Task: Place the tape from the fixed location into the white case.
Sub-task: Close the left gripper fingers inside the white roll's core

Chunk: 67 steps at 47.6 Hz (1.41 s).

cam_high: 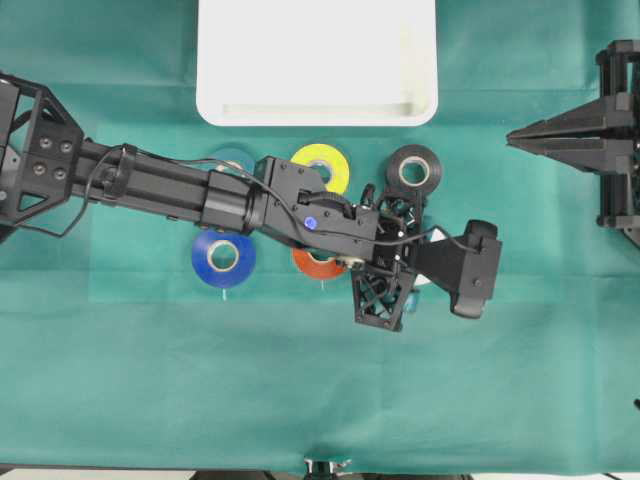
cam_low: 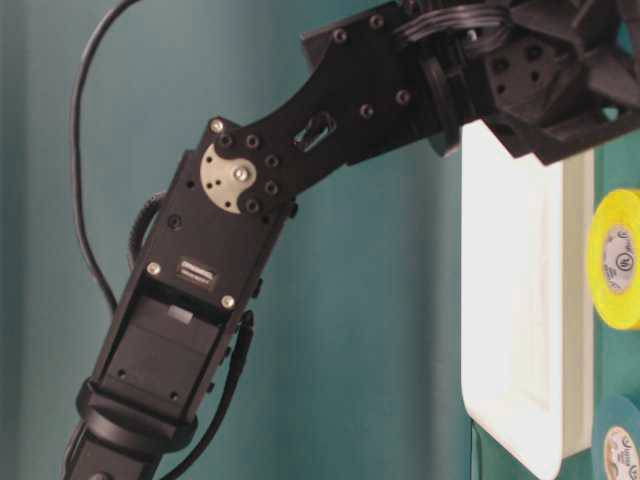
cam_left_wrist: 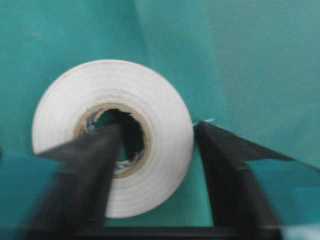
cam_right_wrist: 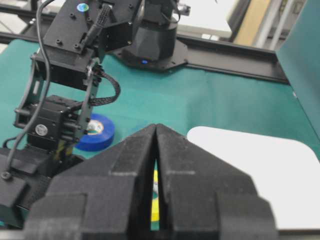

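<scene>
Pincer on L arm (cam_left_wrist: pixel 155 165) straddles one wall of the tape (cam_left_wrist: pixel 112 137): one finger (cam_left_wrist: pixel 87 170) down in the core, other just outside the rim, not yet clamped; roll lies flat on green cloth (cam_left_wrist: pixel 250 60). R pincer (cam_right_wrist: pixel 155 150) clenched shut, far right. White case (cam_high: pixel 317 60) sits at far edge, w/ yellow roll (cam_high: pixel 321 166), black roll (cam_high: pixel 414 168) & blue roll (cam_high: pixel 223 258) near L arm.

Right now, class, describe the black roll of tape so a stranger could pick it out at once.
Start at the white case at the top of the green cloth. Below its right corner several tape rolls lie around the left gripper. The black roll of tape lies flat beside the yellow roll, furthest right, the only dark one.
</scene>
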{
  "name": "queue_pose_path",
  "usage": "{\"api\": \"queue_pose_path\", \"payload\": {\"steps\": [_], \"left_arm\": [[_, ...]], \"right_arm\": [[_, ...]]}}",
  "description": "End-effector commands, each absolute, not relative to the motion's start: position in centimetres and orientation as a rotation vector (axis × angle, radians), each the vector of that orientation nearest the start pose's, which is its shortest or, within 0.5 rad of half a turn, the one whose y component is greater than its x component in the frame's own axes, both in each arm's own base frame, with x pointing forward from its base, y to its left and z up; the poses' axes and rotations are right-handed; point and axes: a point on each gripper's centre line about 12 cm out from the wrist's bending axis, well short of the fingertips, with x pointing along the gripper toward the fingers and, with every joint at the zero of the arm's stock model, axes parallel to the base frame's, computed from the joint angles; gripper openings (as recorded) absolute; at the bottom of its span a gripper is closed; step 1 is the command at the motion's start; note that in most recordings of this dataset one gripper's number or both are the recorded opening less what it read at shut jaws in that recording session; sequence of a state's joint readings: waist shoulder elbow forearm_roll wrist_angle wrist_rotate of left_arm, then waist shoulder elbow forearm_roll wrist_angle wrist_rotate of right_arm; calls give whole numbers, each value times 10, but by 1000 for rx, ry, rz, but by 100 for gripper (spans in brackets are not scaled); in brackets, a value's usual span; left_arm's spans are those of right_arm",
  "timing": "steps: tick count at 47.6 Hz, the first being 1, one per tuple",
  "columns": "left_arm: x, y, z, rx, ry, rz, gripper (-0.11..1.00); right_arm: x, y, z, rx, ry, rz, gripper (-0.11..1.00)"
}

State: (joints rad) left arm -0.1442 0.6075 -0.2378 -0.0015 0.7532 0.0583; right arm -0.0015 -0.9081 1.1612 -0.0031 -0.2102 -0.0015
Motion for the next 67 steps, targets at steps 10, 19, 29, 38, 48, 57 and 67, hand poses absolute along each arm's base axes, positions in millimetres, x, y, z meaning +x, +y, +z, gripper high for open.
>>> {"api": "queue_pose_path", "payload": {"steps": [10,19,29,38,48,57,67], "left_arm": [[546,-91,137,195,1096,-210,26],[546,-91,137,195,1095,-211,26],[546,-91,138,195,1095,-211,26],[546,-91,138,195,1095,-211,26],[546,-91,146,194,1079,-209,26],[543,-91,165,192,1069,-209,26],[540,-91,204,193,1053,-211,26]], "right_arm": [[212,0,288,-8,20,0,0],[212,-1,287,-8,25,-2,0],[213,0,286,-8,26,0,0],[213,-1,287,-8,25,-2,0],[213,0,287,-8,25,0,0],[213,0,288,-6,23,0,0],[213,-1,289,-6,18,-2,0]]}}
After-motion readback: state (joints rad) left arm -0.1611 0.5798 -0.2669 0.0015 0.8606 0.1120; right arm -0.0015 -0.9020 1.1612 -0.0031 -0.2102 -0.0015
